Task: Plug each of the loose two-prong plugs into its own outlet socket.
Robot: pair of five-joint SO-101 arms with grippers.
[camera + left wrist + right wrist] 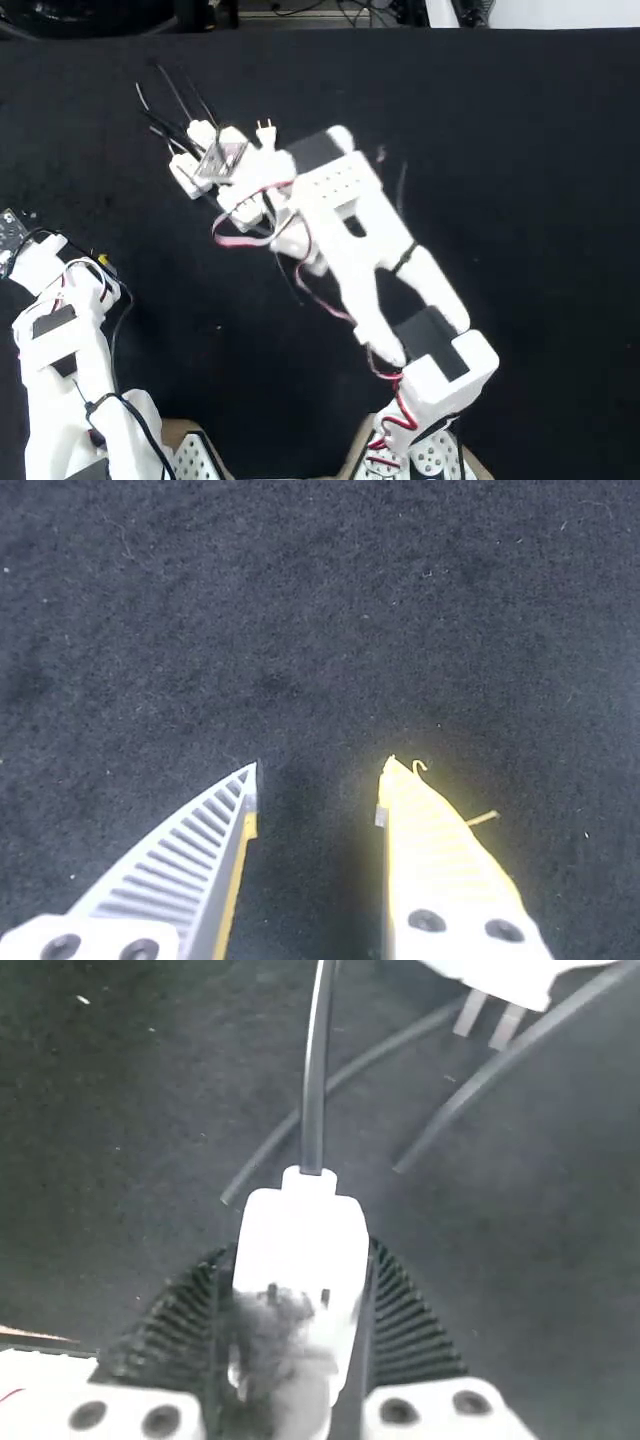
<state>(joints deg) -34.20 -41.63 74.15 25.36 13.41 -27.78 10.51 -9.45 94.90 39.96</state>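
Note:
My right gripper (300, 1310) is shut on a white plug body (298, 1250) whose black cord (318, 1060) runs away from it. Beyond it lies another white plug with two bare prongs (488, 1012). In the high view the right arm stretches to a cluster of white plugs and sockets (215, 160) at the back left of the black table, and a loose plug (265, 131) there has its prongs pointing away. My left gripper (315, 780) hangs open over bare black cloth near the table's left edge (18, 235), with nothing between its fingers.
Thin black cords (170, 105) fan out behind the cluster towards the far left. More cords (500, 1070) cross the cloth beyond the held plug. A red and white cable (240, 240) loops under the right arm. The table's far edge (320, 28) runs along the back.

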